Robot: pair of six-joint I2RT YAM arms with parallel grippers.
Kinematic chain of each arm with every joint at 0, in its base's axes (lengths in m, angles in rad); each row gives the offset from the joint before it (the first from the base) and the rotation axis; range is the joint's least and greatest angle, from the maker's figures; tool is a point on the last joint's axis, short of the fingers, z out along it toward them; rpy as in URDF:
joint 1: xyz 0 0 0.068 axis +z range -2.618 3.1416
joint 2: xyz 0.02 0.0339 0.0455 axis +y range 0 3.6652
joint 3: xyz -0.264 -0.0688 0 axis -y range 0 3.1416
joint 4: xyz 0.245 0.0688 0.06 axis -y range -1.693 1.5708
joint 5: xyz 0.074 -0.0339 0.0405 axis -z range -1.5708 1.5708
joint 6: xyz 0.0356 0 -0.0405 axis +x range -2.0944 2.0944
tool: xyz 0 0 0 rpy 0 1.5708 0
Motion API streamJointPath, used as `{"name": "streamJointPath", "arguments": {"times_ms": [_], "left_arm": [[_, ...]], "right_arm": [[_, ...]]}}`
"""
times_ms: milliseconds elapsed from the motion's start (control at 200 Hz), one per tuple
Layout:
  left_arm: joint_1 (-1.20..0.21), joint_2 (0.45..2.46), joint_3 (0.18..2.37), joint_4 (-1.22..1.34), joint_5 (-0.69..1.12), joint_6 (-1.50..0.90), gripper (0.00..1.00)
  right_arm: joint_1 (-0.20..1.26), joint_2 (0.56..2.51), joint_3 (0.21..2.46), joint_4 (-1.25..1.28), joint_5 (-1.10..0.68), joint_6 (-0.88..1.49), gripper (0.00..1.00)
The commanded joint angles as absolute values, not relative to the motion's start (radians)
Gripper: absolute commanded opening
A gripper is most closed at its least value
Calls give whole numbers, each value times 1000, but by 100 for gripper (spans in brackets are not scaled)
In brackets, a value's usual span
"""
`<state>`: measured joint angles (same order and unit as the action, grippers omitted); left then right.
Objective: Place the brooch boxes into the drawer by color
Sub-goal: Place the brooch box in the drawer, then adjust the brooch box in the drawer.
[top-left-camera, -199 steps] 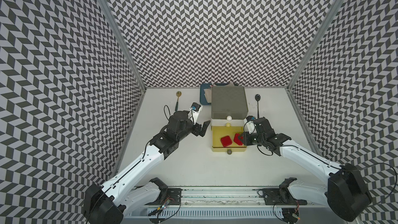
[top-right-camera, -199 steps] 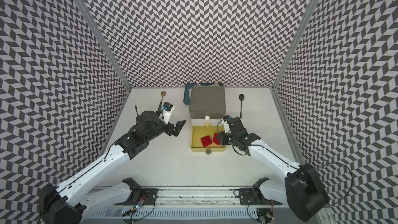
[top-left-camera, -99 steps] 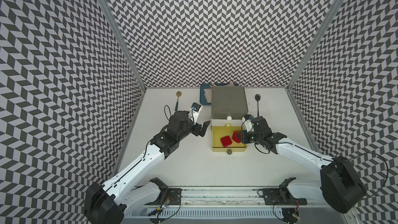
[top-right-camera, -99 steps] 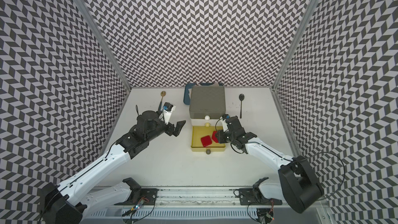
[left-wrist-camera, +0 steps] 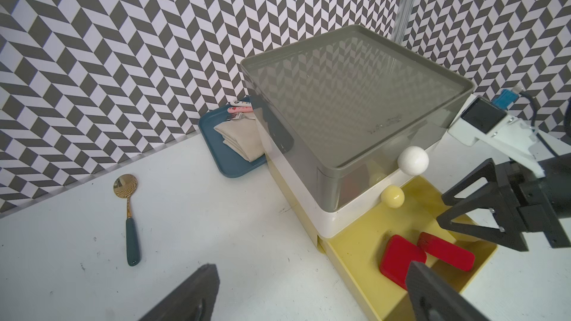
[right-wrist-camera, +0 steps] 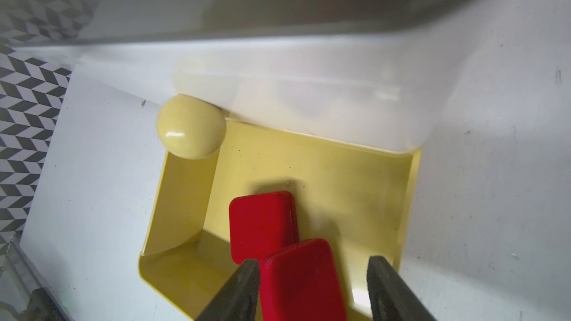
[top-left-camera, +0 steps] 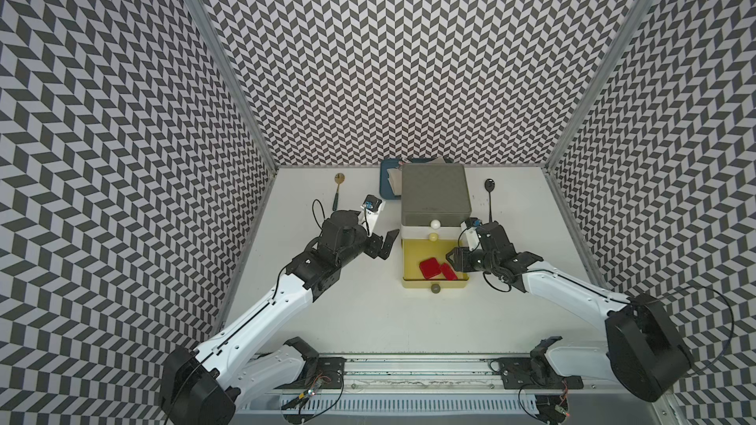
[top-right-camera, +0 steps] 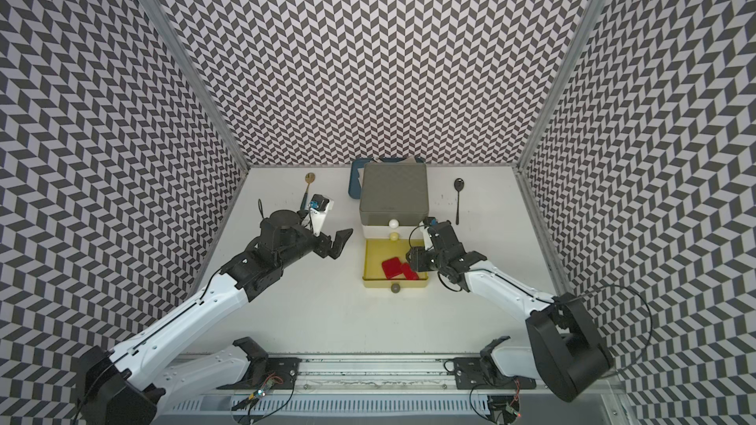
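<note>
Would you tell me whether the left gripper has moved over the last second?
No; the left gripper stays open at the same spot beside the drawer.

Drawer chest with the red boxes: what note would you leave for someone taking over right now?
Left pincer: open, empty, hovering beside the chest.
Right pincer: open, straddling one red box, not gripping it.
Done: it and the other red box lie in the pulled-out yellow drawer.
Left: shut that drawer. No black or blue boxes visible; grey tier and white tier shut, contents unclear.
</note>
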<state>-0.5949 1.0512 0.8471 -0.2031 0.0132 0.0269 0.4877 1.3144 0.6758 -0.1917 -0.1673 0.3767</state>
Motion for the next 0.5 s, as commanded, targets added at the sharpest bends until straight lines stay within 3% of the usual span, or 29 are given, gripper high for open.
{"name": "streamJointPath", "arguments": {"times_ms": [0, 135, 250, 315, 461, 496], "left_arm": [[-591, 1051, 841, -206, 15, 28, 100], [-591, 1054, 842, -199, 18, 27, 100], [-589, 1060, 842, -196, 21, 26, 100], [-590, 1061, 843, -197, 21, 24, 100], [-589, 1062, 842, -196, 24, 23, 100], [-589, 1062, 845, -196, 25, 23, 100]], "right_arm": [[483, 1272, 694, -195, -122, 361, 60], [485, 1210, 699, -261, -135, 341, 57], [489, 1158, 684, -295, -195, 342, 49], [500, 1134, 671, -303, -220, 348, 38], [522, 1110, 656, -307, -246, 369, 0], [529, 1112, 656, -305, -250, 373, 0]]}}
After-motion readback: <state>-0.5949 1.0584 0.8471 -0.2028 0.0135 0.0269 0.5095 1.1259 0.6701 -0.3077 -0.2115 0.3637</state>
